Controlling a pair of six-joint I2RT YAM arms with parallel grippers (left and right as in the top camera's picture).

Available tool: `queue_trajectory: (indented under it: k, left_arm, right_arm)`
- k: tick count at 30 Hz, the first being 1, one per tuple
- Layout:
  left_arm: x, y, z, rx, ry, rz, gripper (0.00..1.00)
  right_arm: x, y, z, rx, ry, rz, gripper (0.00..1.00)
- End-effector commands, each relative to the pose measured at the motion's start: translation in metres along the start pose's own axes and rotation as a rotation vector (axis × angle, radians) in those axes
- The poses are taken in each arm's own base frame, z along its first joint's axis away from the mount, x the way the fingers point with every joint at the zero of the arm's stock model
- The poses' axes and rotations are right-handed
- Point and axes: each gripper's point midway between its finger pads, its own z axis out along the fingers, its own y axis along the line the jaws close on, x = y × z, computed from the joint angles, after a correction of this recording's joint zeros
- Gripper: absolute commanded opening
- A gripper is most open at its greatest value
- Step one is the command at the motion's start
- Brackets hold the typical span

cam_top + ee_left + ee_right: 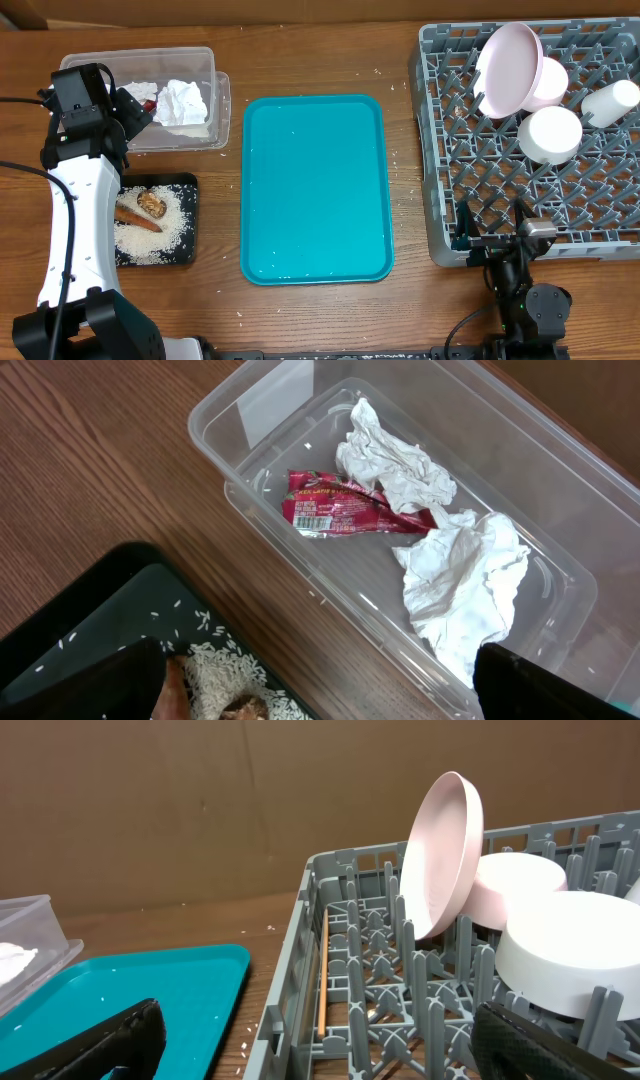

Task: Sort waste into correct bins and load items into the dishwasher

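Observation:
A clear plastic bin (pixel 205 60) at the back left holds crumpled white tissues (pixel 183 101) and a red wrapper (pixel 345 507). A black tray (pixel 185 250) below it holds rice (pixel 150 228) and brown food scraps (pixel 140 212). The teal tray (pixel 315 190) in the middle is bare. The grey dishwasher rack (pixel 445 150) at the right holds a pink plate (pixel 508 66), a pink bowl (pixel 550 85) and two white cups (pixel 550 134). My left gripper (pixel 320 690) is open and empty over the bin's near edge. My right gripper (pixel 320 1050) is open and empty at the rack's front left corner.
A thin wooden stick (pixel 323 975) lies in the rack near its left wall. Rice grains are scattered on the wooden table around the black tray. The left arm (pixel 75 200) stretches along the table's left side.

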Motion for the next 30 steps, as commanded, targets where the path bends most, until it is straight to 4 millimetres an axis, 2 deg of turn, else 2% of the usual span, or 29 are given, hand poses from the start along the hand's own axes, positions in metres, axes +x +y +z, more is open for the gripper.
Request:
queue_trajectory:
  k: [1,6,11,13,21,24,27,30]
  left_arm:
    - [0.0,-0.001,0.003,-0.002,0.006,-0.016,1.0]
    - [0.002,0.004,-0.003,-0.016,0.008,0.016,1.0]
    - [0.038,0.026,-0.024,-0.078,0.159,0.06,1.0]
    - [0.049,0.028,-0.031,-0.063,0.201,0.054,1.0]
    - [0.087,0.038,-0.041,-0.01,0.208,0.064,1.0]
    - [0.101,0.027,-0.04,0.091,0.161,0.118,1.0]
    - [0.115,0.002,-0.044,0.284,0.085,0.222,1.0]
    - [0.124,-0.025,-0.058,0.485,-0.039,0.33,1.0]
  right_arm:
    - [0.001,-0.002,0.0,0.008,-0.006,-0.006,1.0]
    - [0.001,-0.002,0.0,0.008,-0.006,-0.006,1.0]
    - [0.001,-0.002,0.0,0.01,-0.007,-0.006,1.0]
    - [0.001,-0.002,0.0,0.01,-0.007,-0.006,1.0]
    - [0.001,-0.002,0.0,0.01,-0.007,-0.006,1.0]
    - [0.001,-0.002,0.0,0.01,-0.007,-0.006,1.0]
    - [0.001,-0.002,0.0,0.01,-0.007,-0.006,1.0]
    - [0.001,-0.002,0.0,0.01,-0.007,-0.006,1.0]
